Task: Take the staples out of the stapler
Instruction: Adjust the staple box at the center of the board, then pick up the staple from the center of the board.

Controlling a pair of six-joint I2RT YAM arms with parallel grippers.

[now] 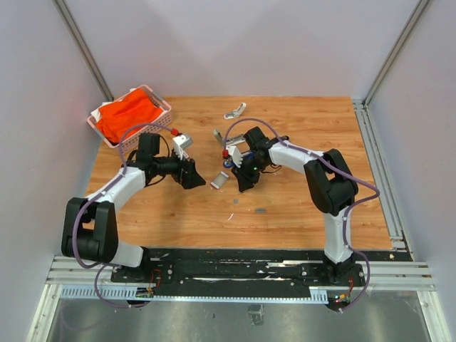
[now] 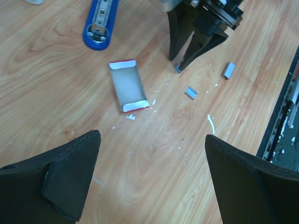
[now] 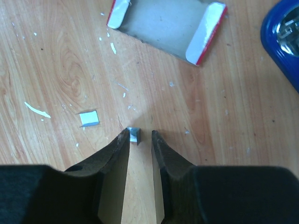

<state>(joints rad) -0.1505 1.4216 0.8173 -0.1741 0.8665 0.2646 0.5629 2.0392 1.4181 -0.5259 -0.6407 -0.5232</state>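
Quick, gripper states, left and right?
Left gripper: wide open, empty.
Right gripper: narrowly open, staples between its tips, not clamped.

One stapler [image 2: 99,23], three short bits of staples [image 2: 191,92], one open cardboard box [image 2: 128,86], one pink basket [image 1: 166,108], one orange cloth [image 1: 128,114].

On the table [image 1: 299,214], a basket [image 1: 165,114] sits at the far left corner with a cloth [image 1: 128,114] in it. The stapler [image 2: 99,23] lies near the middle, just beyond a box [image 2: 128,86] that lies between the left gripper [image 2: 152,135] and right gripper [image 2: 176,64]. One bit of the staples [image 3: 134,135] lies between the right fingertips, touching one, with two more bits apart nearer the table's near edge.
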